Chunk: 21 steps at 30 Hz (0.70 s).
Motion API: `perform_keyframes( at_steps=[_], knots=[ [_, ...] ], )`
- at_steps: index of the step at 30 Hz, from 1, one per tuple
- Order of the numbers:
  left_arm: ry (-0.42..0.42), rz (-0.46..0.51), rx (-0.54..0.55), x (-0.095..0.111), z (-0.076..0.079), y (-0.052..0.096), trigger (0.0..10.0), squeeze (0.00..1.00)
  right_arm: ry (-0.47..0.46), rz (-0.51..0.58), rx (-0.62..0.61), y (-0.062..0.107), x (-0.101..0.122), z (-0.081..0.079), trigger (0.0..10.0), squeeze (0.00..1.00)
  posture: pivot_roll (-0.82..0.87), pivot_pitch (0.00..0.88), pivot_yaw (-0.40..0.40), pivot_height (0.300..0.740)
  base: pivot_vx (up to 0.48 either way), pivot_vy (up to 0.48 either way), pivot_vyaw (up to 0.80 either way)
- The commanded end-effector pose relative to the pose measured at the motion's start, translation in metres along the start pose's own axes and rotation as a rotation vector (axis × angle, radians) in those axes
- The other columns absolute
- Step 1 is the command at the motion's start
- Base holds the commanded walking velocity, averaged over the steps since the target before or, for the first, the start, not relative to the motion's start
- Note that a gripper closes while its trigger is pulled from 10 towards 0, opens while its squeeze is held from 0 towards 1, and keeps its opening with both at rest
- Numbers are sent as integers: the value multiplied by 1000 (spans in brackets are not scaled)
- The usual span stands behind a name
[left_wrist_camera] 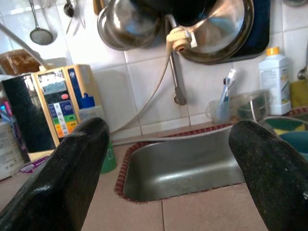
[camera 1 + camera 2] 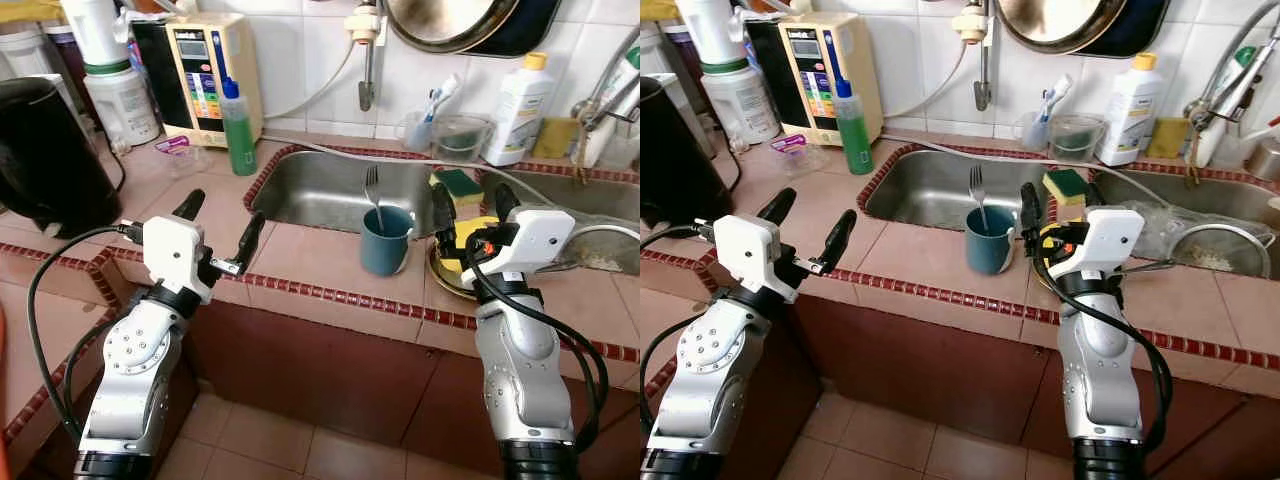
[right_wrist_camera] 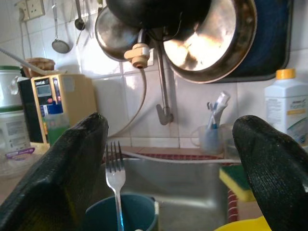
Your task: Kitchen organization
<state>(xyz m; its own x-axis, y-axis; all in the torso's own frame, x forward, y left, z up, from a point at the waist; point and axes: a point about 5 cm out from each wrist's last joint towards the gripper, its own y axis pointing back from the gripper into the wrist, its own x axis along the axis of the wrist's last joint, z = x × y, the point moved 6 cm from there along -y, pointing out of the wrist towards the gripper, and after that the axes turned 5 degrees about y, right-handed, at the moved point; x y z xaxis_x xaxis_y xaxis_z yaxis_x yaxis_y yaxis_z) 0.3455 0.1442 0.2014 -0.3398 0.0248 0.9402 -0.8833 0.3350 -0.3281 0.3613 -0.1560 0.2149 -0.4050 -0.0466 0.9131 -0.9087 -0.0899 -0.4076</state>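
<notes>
Blue cup (image 2: 386, 243) with fork (image 2: 372, 190) on table (image 2: 300, 260) by sink (image 2: 340, 190). Both hands released, empty; right hand (image 2: 470, 215) just beside cup. Likely next: close on sponge.

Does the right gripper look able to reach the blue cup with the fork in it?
Probably yes: the right gripper is open beside the blue cup holding the metal fork, with nothing between them on the tiled counter.

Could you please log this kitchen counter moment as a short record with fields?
setting: tiled counter with steel sink
cup: blue cup at the sink's front edge, fork standing in it
sponge: yellow-green sponge on the sink rim
left gripper: jaws open, above the counter
right gripper: jaws open, right of the cup
</notes>
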Motion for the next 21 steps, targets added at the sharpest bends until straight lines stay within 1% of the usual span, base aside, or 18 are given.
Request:
perform_keyframes(
  at_steps=[1,5,9,13,14,18,21],
  knots=[
    [-16,-7,-10,-1,-3,-2,10000,0,-8,-4,13,-3,-1,-5,10000,0,-64,39,38,740,0,0,0],
    [-16,-8,-10,-1,-3,-2,10000,0,-3,-6,30,-3,-2,-9,10000,0,-60,40,33,740,0,0,0],
    [-19,-13,-9,-3,-3,-2,10000,0,-11,2,32,-5,-1,-9,10000,0,-55,40,28,740,0,0,0],
    [-3,-15,-4,-5,-3,-1,10000,0,-3,-9,45,-5,-3,-11,10000,0,-51,41,22,740,0,0,0],
    [17,-25,-5,-6,-4,-1,10000,0,0,-12,62,-5,-4,-14,10000,0,-48,40,19,740,0,0,0],
    [23,-40,-18,-9,-3,1,10000,0,4,-23,83,-2,-7,-16,10000,0,-45,42,15,740,0,0,0],
    [30,-65,-35,-13,1,3,10000,0,7,-31,117,0,-9,-21,10000,0,-45,44,16,740,0,0,0]
  ],
)
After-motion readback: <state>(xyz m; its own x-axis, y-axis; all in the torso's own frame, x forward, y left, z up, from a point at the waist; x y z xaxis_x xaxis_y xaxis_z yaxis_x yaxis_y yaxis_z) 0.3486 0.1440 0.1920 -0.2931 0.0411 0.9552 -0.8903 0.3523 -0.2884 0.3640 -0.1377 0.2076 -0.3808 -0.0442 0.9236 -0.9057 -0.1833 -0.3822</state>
